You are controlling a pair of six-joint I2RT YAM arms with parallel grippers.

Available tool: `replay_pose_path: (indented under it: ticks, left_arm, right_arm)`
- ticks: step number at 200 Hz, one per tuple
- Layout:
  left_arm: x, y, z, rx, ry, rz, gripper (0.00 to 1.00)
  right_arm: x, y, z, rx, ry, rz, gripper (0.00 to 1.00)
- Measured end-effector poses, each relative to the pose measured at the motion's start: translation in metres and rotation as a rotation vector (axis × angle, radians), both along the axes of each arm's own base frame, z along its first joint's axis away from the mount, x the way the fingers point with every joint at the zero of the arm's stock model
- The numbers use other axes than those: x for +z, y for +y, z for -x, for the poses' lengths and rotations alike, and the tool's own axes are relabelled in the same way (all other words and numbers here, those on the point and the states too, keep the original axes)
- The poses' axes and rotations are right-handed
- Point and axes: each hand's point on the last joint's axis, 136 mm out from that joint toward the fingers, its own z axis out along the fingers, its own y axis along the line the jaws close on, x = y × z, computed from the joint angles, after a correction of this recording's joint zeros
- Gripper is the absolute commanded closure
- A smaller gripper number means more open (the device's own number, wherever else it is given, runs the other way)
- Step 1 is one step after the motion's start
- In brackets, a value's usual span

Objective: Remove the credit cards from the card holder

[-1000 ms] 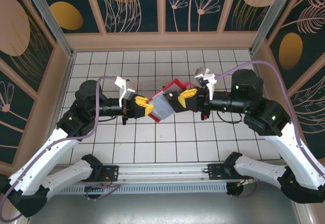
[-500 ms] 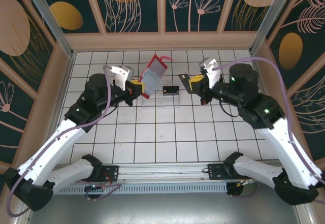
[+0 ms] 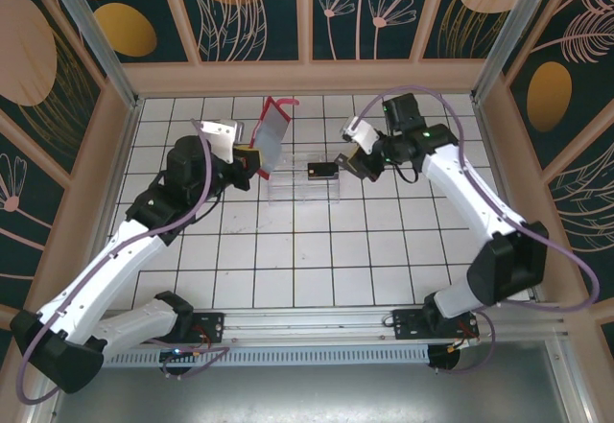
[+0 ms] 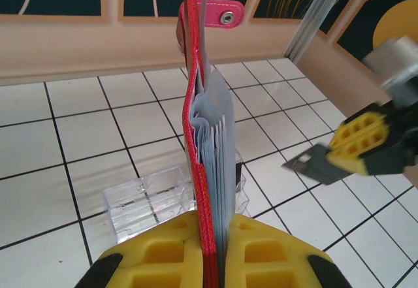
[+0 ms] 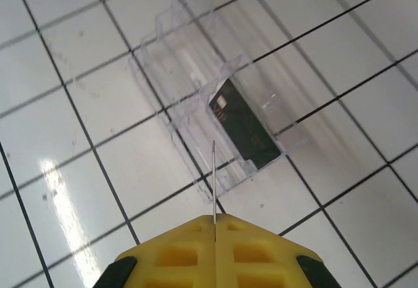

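The left end effector (image 4: pixel 212 249) clamped the red folding card holder (image 4: pixel 196 125) upright by its lower edge. The right end effector (image 5: pixel 214 230) pinched a thin grey card (image 5: pixel 213 177), seemingly stiff, light and slick, edgewise over the clear plastic tray (image 5: pixel 171 53) holding a dark card (image 5: pixel 245 128).

Card holder (image 4: pixel 190 115) in red grainy leather-like cover, shiny metal snap (image 4: pixel 226 17), translucent greyish plastic pockets (image 4: pixel 215 138), clear glossy plastic tray (image 5: pixel 186 72), glossy tiled table (image 5: pixel 78 190), left gripper (image 4: pixel 219 262) with matt yellow plastic pads (image 4: pixel 163 258)

card holder (image 4: pixel 198 138) base hidden in L hand (image 4: pixel 211 228), R hand's (image 5: pixel 213 221) card (image 5: pixel 213 177) edge-on, dark grey
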Motion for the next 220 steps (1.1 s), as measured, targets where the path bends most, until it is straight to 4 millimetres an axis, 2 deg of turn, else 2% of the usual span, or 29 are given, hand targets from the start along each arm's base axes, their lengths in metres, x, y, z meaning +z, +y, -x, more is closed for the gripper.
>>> replay_pose_path:
  ticks: [30, 65, 91, 156, 220]
  left_arm:
    - [0.012, 0.006, 0.005, 0.014, -0.033, 0.013, 1.00]
    - [0.015, 0.014, 0.009, 0.039, -0.040, 0.008, 1.00]
    - [0.018, 0.017, 0.010, 0.050, -0.051, 0.010, 1.00]
    - [0.021, 0.023, 0.015, 0.066, -0.067, 0.016, 1.00]
    - [0.029, 0.033, 0.022, 0.090, -0.095, 0.027, 1.00]
  right_arm:
    - [-0.026, 0.018, -0.010, 0.151, 0.006, 0.108, 1.00]
    - [-0.033, 0.045, -0.043, 0.254, -0.025, 0.200, 1.00]
    - [-0.042, 0.058, -0.058, 0.306, -0.027, 0.248, 1.00]
    - [-0.059, 0.073, -0.075, 0.376, -0.026, 0.310, 1.00]
    - [-0.065, 0.079, -0.071, 0.403, -0.011, 0.319, 1.00]
